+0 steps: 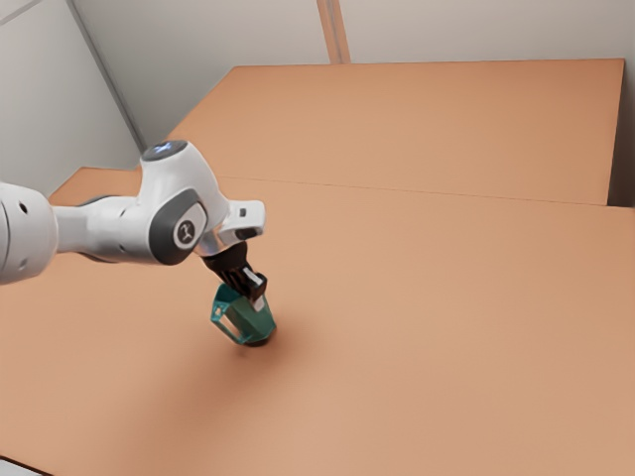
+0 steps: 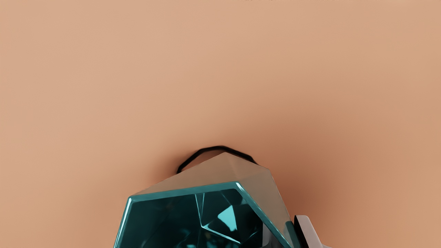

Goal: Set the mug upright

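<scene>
One faceted teal mug (image 1: 254,319) is leaning mouth-up with its dark base (image 1: 257,343) lowermost, at the exterior view's left over the worktop (image 1: 446,327), and the jaws are pinching its wall, nearly closed, one inside and one outside. Righting is looking mostly achieved, with levelling and release seemingly remaining; marks on the arm (image 1: 186,233) are giving no readable words.

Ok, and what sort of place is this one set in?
Probably a simulated lab or workroom: a robot arm at a broad, wood-toned tabletop, with plain pale walls beyond.
</scene>
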